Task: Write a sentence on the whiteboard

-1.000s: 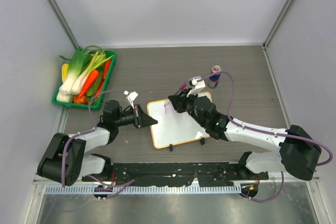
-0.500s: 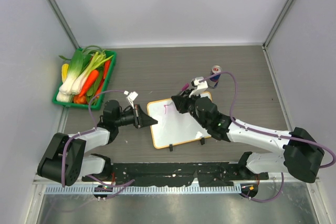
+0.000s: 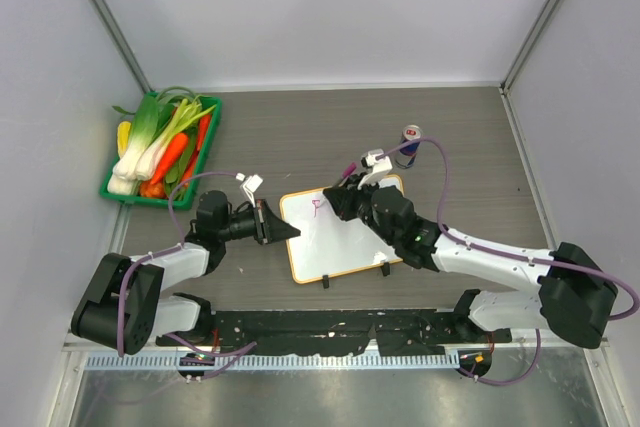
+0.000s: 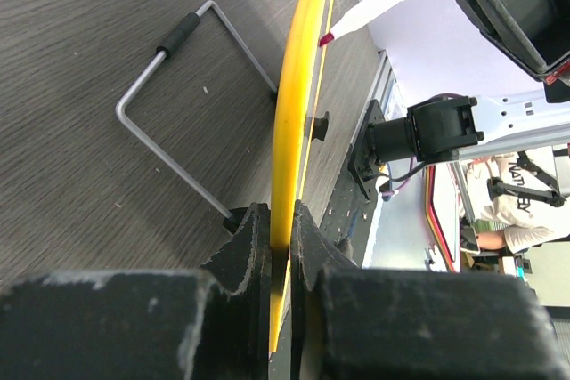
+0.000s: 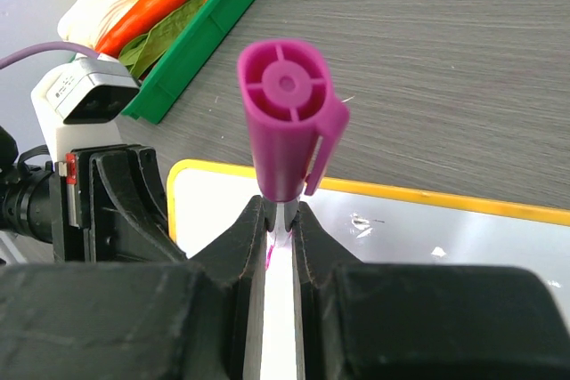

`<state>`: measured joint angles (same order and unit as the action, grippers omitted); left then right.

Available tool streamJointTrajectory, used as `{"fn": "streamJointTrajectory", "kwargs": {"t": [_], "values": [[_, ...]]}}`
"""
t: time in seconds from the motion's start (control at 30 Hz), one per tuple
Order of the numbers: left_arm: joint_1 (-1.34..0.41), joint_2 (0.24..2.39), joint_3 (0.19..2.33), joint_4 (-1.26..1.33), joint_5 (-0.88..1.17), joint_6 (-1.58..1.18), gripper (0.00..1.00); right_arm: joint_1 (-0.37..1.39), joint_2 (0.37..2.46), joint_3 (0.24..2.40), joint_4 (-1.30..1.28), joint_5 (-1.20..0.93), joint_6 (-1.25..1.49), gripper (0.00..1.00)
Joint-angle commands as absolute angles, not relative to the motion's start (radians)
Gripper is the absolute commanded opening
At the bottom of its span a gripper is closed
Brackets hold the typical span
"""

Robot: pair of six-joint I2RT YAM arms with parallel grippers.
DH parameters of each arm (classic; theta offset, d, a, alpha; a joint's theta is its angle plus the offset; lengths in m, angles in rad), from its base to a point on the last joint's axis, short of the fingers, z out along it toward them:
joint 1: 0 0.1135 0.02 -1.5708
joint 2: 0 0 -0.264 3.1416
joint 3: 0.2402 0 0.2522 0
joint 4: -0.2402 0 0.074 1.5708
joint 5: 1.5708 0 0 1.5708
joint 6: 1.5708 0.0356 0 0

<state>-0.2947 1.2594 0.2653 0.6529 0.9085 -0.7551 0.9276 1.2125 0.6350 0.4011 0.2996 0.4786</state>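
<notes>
The whiteboard (image 3: 335, 242), white with a yellow-orange frame, stands tilted on the table between the arms. My left gripper (image 3: 291, 232) is shut on its left edge; in the left wrist view both jaws pinch the yellow frame (image 4: 294, 86). My right gripper (image 3: 341, 198) is shut on a white marker with a purple cap (image 5: 285, 109) posted on its back end. The marker's tip (image 4: 327, 38) is down at the board's upper left. A small pink stroke, the start of the sentence (image 3: 318, 205), shows beside the tip.
A green tray (image 3: 160, 147) of vegetables stands at the back left. A drinks can (image 3: 410, 145) stands just behind the board's far right corner. Two black clip feet (image 3: 325, 282) sit on the board's near edge. A bent grey wire bracket (image 4: 178, 131) props the board from behind.
The right gripper has shifted the marker slightly, and the pink stroke has grown from a short line into a small looped mark. The left gripper has not moved.
</notes>
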Motion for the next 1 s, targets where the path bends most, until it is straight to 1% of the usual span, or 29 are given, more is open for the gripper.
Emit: {"fn": "streamJointTrajectory", "kwargs": {"t": [0.0,0.7,0.97], "values": [[-0.295,1.269,0.27,0.604,0.828,-0.687,0.0,0.927,1.241,0.63,0.419,0.272,0.485,0.01],[-0.296,1.269,0.27,0.603,0.828,-0.687,0.0,0.927,1.167,0.555,0.345,0.36,0.488,0.01],[-0.295,1.267,0.27,0.601,0.828,-0.686,0.0,0.928,1.14,0.581,0.344,0.345,0.482,0.01]]}}
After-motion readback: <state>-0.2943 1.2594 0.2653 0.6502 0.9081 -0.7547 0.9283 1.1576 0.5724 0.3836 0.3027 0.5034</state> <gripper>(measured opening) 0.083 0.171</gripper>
